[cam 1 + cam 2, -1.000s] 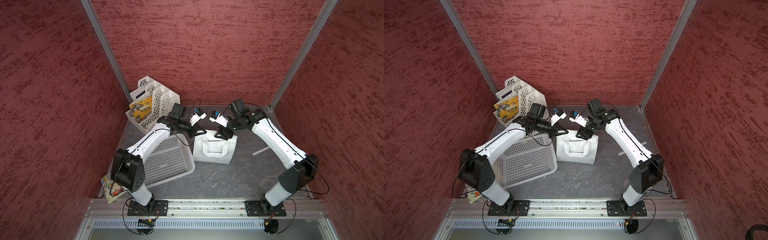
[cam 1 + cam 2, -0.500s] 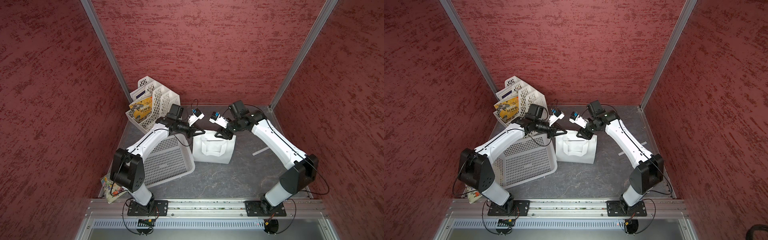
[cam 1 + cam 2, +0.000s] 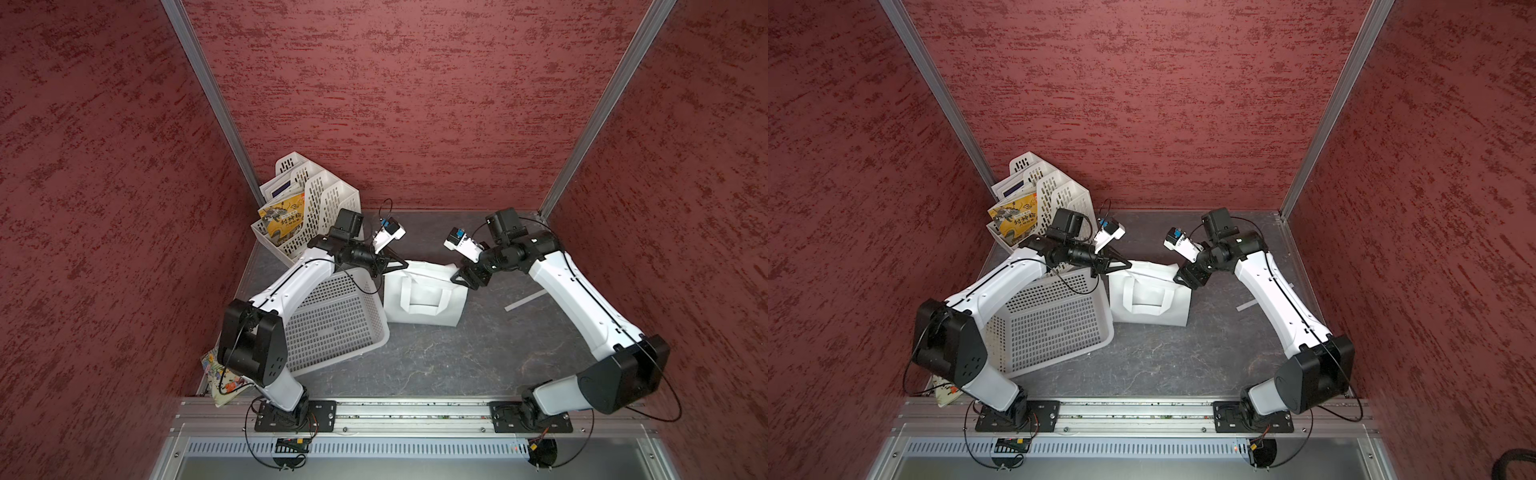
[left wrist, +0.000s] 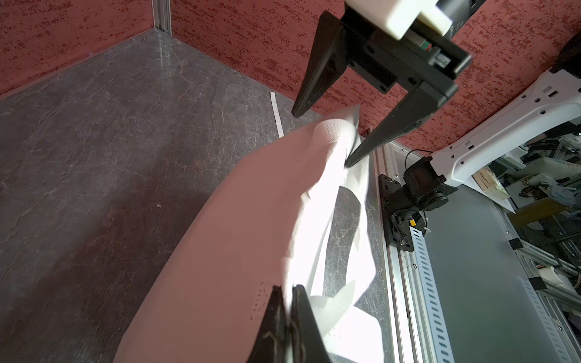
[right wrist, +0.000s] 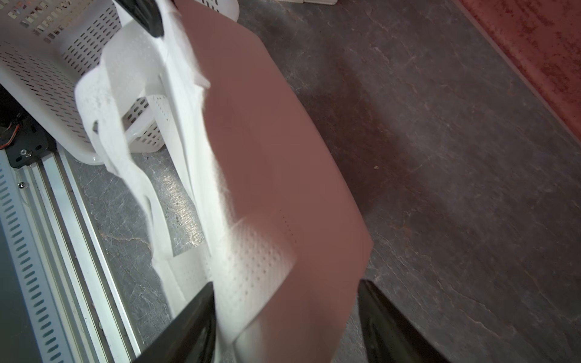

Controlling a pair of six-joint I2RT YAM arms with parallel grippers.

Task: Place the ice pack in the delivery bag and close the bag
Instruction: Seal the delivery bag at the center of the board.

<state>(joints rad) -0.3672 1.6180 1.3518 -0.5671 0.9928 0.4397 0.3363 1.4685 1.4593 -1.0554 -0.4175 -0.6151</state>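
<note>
White perforated plastic basket [image 3: 332,320], lying just outside the left gripper [image 3: 400,266]. The left gripper's jaws are pinched together on the upper edge of the delivery bag [image 3: 415,320], with a fold of the white fabric caught between the fingers, as the left wrist view shows [image 4: 284,287]. The delivery bag is a white, dimpled, non-woven tote. It is pressed nearly flat and spans the gap between the two grippers above the dark grey tabletop [image 3: 436,365], and it is seen in both top views [image 3: 1150,316]. One white loop handle [image 3: 428,310] lies against the face turned toward the robot's bases. In the wrist views the opposite face [image 5: 267,157] is shaded and tinted red. The right gripper [image 3: 466,279] stands at the bag's other upper corner with its jaws well apart, gripping nothing. The corner sits between the fingers [image 5: 201,308], and in the left wrist view one fingertip touches the fabric while the other stands clear of it [image 4: 322,138]. The bag's mouth is closed up, so neither its lining nor its contents can be made out. A second handle cannot be told apart with certainty. The wrist cameras cut off the fingers' bases.
</note>
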